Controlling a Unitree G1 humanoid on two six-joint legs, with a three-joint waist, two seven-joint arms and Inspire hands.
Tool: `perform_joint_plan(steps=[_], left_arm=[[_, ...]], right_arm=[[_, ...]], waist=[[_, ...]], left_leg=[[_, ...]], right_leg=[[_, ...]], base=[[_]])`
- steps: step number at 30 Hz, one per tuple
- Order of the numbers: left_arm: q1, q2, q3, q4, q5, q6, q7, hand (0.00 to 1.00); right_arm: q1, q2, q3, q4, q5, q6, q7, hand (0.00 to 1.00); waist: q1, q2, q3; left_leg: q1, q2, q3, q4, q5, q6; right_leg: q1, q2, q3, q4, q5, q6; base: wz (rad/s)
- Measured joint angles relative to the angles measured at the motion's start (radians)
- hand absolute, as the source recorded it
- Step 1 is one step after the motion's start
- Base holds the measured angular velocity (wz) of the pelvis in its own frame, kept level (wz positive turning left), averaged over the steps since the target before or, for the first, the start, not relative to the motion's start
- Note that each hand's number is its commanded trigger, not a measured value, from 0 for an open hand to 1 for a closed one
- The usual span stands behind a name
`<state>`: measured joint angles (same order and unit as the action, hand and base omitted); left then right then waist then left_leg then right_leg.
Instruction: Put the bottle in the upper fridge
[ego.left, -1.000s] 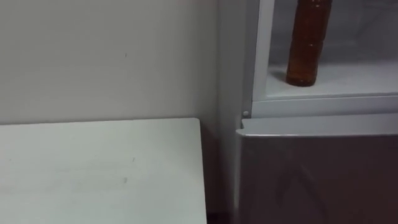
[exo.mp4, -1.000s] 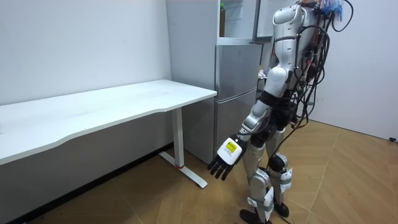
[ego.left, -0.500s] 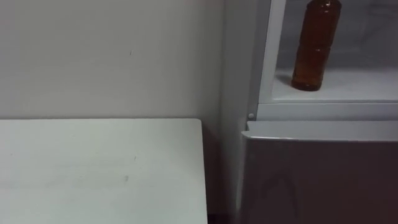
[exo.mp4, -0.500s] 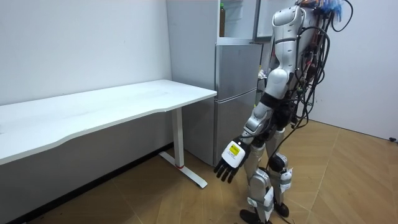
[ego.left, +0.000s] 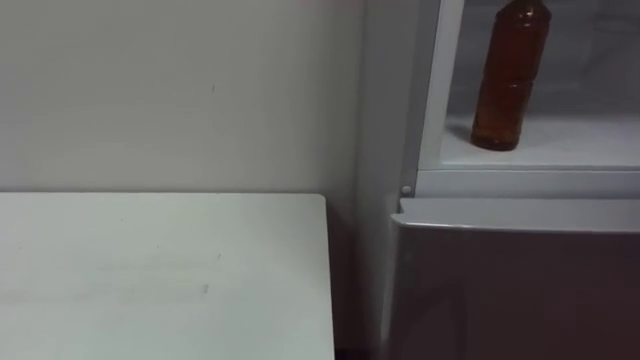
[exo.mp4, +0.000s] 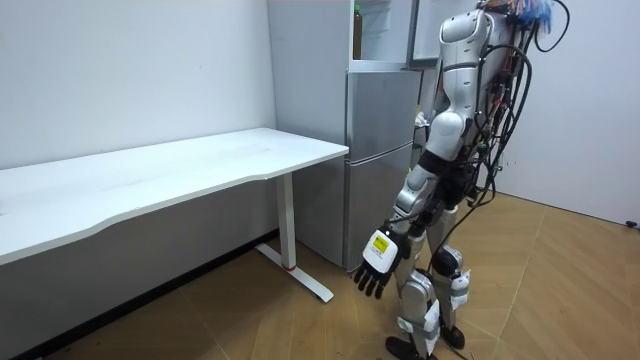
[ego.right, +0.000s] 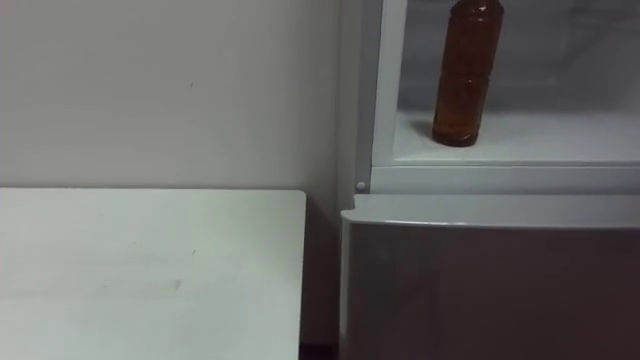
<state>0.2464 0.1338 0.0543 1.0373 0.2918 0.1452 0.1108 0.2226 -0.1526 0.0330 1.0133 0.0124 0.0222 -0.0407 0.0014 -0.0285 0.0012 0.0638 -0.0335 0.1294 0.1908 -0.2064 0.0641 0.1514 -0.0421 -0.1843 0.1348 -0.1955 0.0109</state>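
The bottle (ego.left: 510, 75) is stood upright near the front of the upper fridge (ego.left: 520, 182). The left hand (exo.mp4: 378, 268) is hung below it, empty, fingers apart. The bottle could be toppled if knocked during closing.

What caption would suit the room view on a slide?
Robot standing at the fridge beside a white table, its left hand hanging open by its leg.

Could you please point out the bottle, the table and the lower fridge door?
bottle (ego.left: 510, 80), left eye view, brown body.
table (ego.left: 160, 270), left eye view, bare top.
lower fridge door (ego.left: 520, 290), left eye view, front.
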Motion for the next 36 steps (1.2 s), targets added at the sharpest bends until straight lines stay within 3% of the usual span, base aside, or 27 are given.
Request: perform_joint_plan(steps=[6, 9, 12, 14, 20, 26, 33, 36], left_arm=[[0.004, 0.000, 0.003, 0.002, 0.030, 0.033, -0.007, 0.00], [0.004, 0.000, 0.026, -0.006, 0.034, 0.043, -0.012, 0.00], [0.001, 0.002, 0.082, -0.010, 0.035, 0.048, -0.016, 0.00], [0.008, 0.003, 0.143, -0.021, 0.035, 0.054, -0.016, 0.00], [0.023, 0.006, 0.223, -0.049, 0.023, 0.053, -0.014, 0.00], [0.032, 0.011, 0.227, -0.053, -0.001, 0.046, -0.005, 0.00], [0.066, 0.015, 0.225, -0.121, -0.006, 0.049, 0.010, 0.00], [0.065, 0.015, 0.218, -0.120, -0.008, 0.049, 0.017, 0.00]], right_arm=[[-0.023, 0.000, -0.017, 0.052, 0.066, 0.029, 0.012, 0.00], [-0.017, 0.001, -0.039, 0.076, 0.175, 0.046, 0.015, 0.00], [-0.018, -0.001, -0.127, 0.129, 0.337, 0.068, 0.036, 0.00], [-0.007, -0.007, -0.203, 0.151, 0.523, 0.091, 0.042, 0.00], [-0.001, -0.022, -0.414, 0.157, 1.017, 0.125, 0.021, 0.00], [-0.012, -0.035, -0.572, 0.049, 1.406, 0.119, -0.067, 0.00], [-0.029, -0.039, -0.648, -0.156, 1.523, 0.060, -0.188, 0.00], [-0.038, -0.039, -0.657, -0.261, 1.568, 0.037, -0.253, 0.00]], waist=[[0.001, -0.003, -0.0005], [0.000, -0.005, -0.0013], [-0.006, -0.006, -0.0011], [-0.025, -0.010, -0.0005], [-0.083, -0.022, 0.0001], [-0.112, -0.023, -0.0023], [-0.135, -0.046, -0.0135], [-0.137, -0.042, -0.0105]], left_leg=[[0.001, 0.002, 0.001, 0.007, -0.002, -0.002], [0.002, 0.003, 0.002, 0.014, -0.002, -0.002], [0.004, 0.003, 0.002, 0.014, -0.002, -0.002], [0.017, 0.003, 0.007, 0.008, -0.003, -0.003], [0.037, 0.006, 0.028, -0.001, -0.007, -0.005], [0.044, 0.009, 0.061, -0.011, -0.009, -0.005], [0.047, 0.010, 0.065, -0.022, -0.008, -0.005], [0.044, 0.012, 0.075, -0.023, -0.009, -0.005]], right_leg=[[-0.001, 0.000, 0.013, 0.000, -0.001, -0.002], [-0.005, 0.000, 0.014, 0.002, -0.003, -0.003], [-0.002, 0.000, 0.017, 0.001, -0.003, -0.003], [0.003, 0.000, 0.026, 0.003, -0.006, -0.005], [0.004, 0.008, 0.052, 0.019, -0.012, -0.006], [-0.020, 0.011, 0.087, 0.039, -0.015, -0.005], [-0.025, 0.014, 0.093, 0.040, -0.014, -0.005], [-0.032, 0.015, 0.099, 0.043, -0.014, -0.006]], base=[[-0.02], [0.00], [0.00], [-0.03], [-0.13], [-0.20], [-0.04], [-0.09]])
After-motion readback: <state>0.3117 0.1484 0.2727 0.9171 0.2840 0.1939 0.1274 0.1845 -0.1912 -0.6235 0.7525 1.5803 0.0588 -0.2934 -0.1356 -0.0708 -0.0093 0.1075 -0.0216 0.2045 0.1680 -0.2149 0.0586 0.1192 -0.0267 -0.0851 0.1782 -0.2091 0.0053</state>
